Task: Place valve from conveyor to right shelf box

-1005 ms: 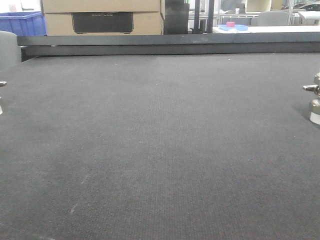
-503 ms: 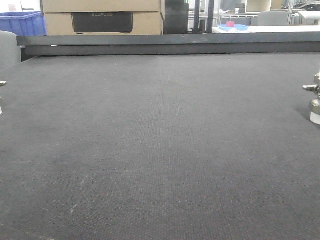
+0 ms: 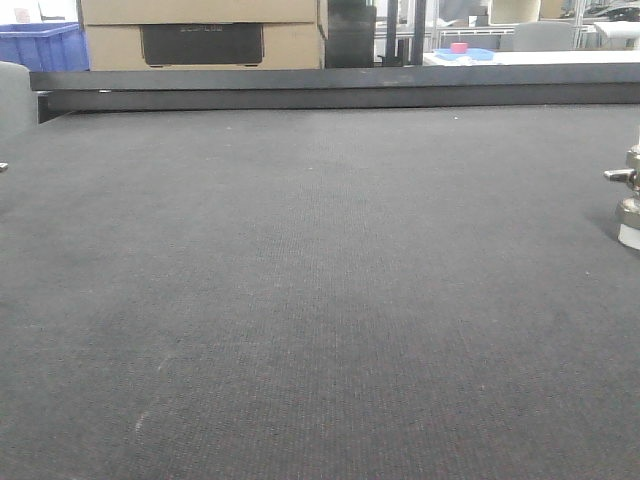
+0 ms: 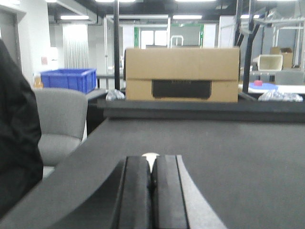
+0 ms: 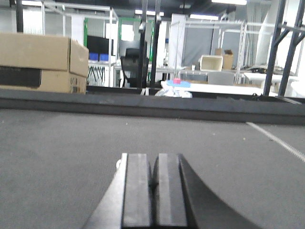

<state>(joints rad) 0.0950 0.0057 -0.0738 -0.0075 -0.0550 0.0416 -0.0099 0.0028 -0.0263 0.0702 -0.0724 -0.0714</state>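
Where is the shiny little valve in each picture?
Front view: valve at the far right edge, standing on the conveyor, partly cut off.
Left wrist view: not clearly in it; a pale bit peeks over the shut left gripper, too hidden to name.
Right wrist view: not in it.
Shared landmark: the cardboard box beyond the conveyor.

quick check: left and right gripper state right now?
Left gripper: closed, fingers pressed together, holding nothing.
Right gripper: closed, fingers pressed together, holding nothing.
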